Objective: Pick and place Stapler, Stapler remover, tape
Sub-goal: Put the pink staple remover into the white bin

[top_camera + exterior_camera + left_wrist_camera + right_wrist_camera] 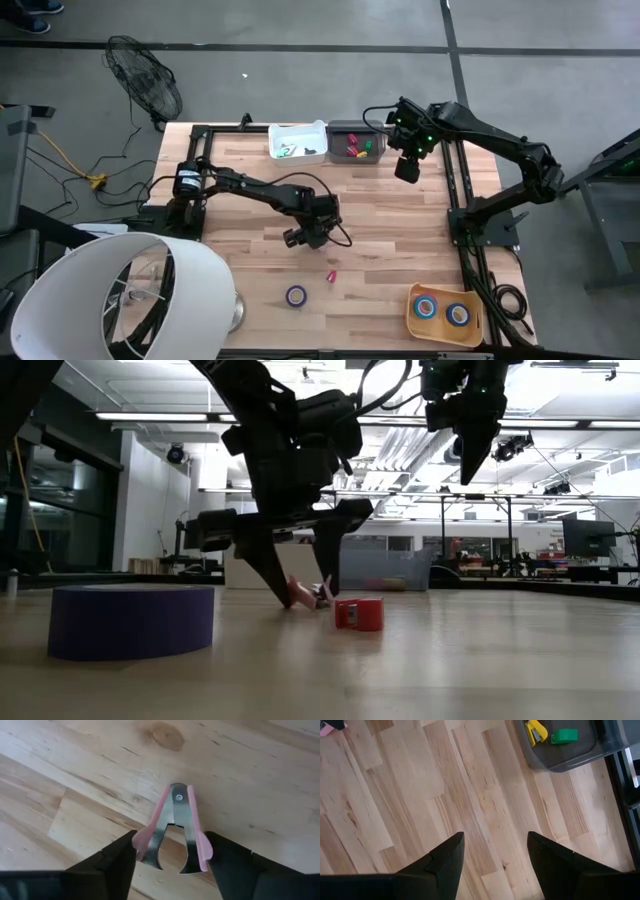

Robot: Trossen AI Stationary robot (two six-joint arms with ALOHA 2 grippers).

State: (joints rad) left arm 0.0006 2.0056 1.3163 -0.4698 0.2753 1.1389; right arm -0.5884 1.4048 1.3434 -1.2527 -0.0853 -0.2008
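Note:
A pink staple remover [175, 827] with steel claws lies flat on the wooden table, hidden under the arm in the high view. My left gripper [172, 860] [305, 236] is down at the table, open, with one finger on each side of the remover's pink wings. In the low view the remover [308, 593] lies between the fingertips. A purple tape roll [296, 295] [132, 620] and a small red object [330, 274] [358, 613] rest on the table nearer the front edge. My right gripper [407, 168] [495, 852] hangs open, high above the table beside the grey tray. My left gripper comes from above, pointing down, with a finger [120, 860] beside each pink wing [141, 840] of the staple remover. Whether the fingers touch the wings I cannot tell. The remover lies flat on the table with its claws apart.
A white tray [297, 142] and a grey tray [357, 140] [560, 760] holding small coloured items stand at the far edge. A wooden tray [443, 314] with two tape rolls sits at the near right corner. A white lamp shade [120, 295] covers the near left.

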